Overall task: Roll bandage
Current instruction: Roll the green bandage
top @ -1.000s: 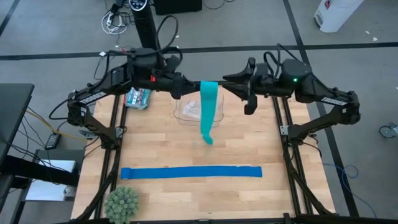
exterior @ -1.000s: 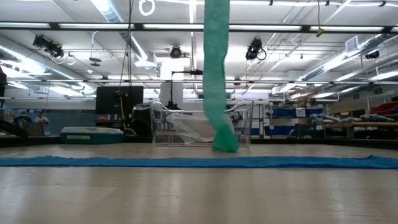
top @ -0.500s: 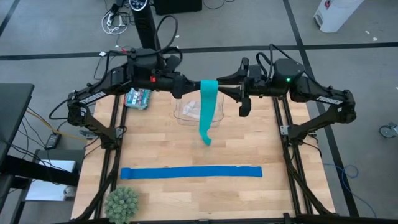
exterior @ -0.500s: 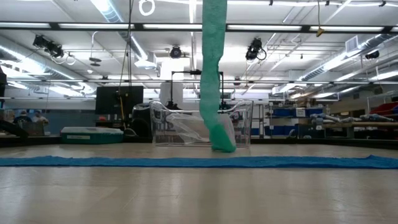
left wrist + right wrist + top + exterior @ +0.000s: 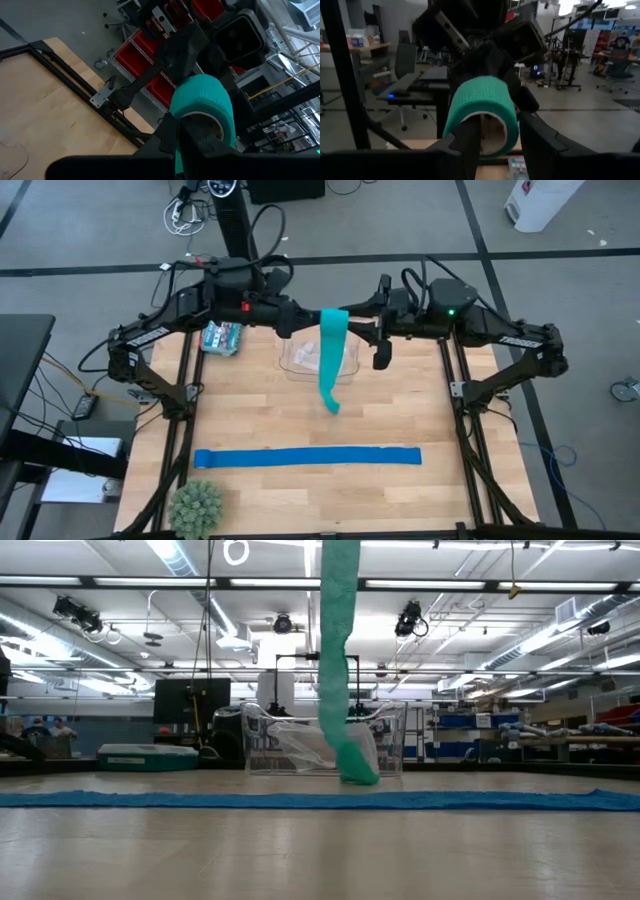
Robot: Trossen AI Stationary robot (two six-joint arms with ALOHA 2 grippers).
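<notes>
The bandage is a teal roll [image 5: 335, 315] held high over the table's far middle. A loose teal strip [image 5: 340, 640] hangs from it, and the strip's crumpled lower end [image 5: 332, 405] rests on the wooden table. My left gripper [image 5: 312, 317] comes level from the left and is shut on the roll's left end. My right gripper [image 5: 358, 323] comes level from the right and is open. Its fingers [image 5: 467, 135] stand at the roll's right end [image 5: 482, 107], whose hollow core [image 5: 489, 132] faces them. My left gripper holds the roll by the rim of its left end [image 5: 192, 117], coming level from the table's left. One finger [image 5: 167, 137] lies outside the roll; the other seems to reach into the core, though the fingers hide the exact spot. The roll is lifted clear, its axis level. My right gripper: I cannot tell whether its fingers touch the roll's end.
A royal-blue strip [image 5: 308, 457] lies flat across the table's near half. A clear plastic box [image 5: 320, 358] stands below the roll at the far middle. A teal-and-white packet [image 5: 222, 337] lies at the far left, a green spiky ball [image 5: 196, 505] at the near left corner.
My right gripper has moved level toward the table's left, closing in on the roll's right end. The hanging strip has swayed a little, with its lower end staying on the table.
</notes>
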